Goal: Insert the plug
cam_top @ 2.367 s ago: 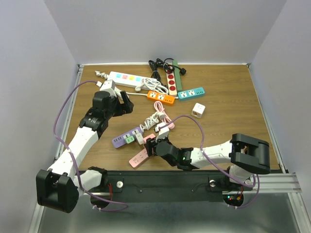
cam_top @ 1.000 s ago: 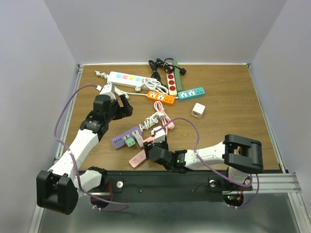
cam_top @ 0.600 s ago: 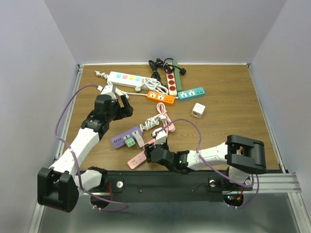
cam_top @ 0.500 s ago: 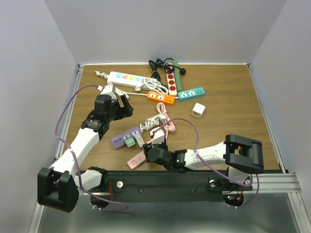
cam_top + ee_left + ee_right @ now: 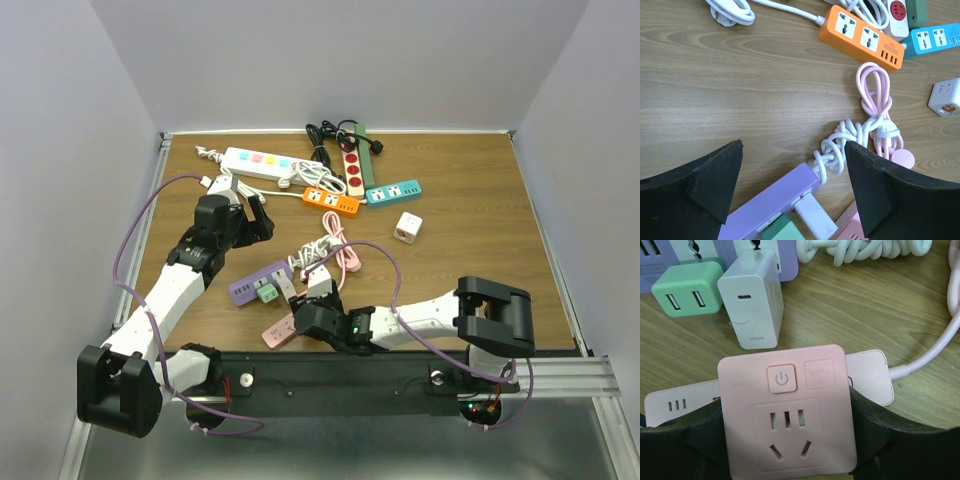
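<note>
The right claw (image 5: 787, 440) is clamped on the square pink plastic plug adapter (image 5: 787, 390), held over the pale pink power strip (image 5: 869, 377); alignment seems in hand, and a straight downward press is needed next.

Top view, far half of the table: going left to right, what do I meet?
white strip → orange strip → teal strip. Left out: the red strip, which overlaps the orange one, and the cube, which sits under the teal one's span.
</note>
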Available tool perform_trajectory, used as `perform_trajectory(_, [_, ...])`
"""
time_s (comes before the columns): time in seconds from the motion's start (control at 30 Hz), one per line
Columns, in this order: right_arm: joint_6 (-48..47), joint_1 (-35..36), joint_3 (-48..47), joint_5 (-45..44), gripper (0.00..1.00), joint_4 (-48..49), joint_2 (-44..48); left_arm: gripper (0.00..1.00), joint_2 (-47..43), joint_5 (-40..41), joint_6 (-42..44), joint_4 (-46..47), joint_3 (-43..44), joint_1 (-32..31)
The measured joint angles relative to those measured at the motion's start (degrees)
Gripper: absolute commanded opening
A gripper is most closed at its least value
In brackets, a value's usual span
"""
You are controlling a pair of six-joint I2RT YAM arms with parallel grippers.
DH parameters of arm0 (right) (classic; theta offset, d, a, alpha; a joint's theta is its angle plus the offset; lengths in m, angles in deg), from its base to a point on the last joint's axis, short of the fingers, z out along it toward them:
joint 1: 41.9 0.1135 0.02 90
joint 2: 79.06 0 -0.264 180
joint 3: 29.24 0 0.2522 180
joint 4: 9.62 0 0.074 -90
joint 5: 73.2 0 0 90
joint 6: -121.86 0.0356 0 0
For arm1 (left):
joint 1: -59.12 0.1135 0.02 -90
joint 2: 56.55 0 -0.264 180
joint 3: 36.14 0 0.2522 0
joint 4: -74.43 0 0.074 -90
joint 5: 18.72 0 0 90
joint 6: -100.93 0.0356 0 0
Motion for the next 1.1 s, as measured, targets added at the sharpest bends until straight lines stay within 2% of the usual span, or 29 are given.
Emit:
perform_trajectory(0.63, [-0.26, 0.11, 2.1, -0.09, 0.0, 4.09, 0.2, 0.93, -0.9, -0.04, 0.02, 0.0, 0.0, 0.0])
perform_trajectory(0.97, [0.28, 0.11, -0.46, -0.11, 0.0, 0.48, -0.81, 0.93, -1.49, -0.22, 0.04, 0.02, -0.17, 0.0])
perform_trajectory(1.1, [0.17, 0.11, -3.93, -0.2, 0.0, -3.96, -2.64, 0.93, -1.92, -0.35, 0.02, 0.02, -0.48, 0.0])
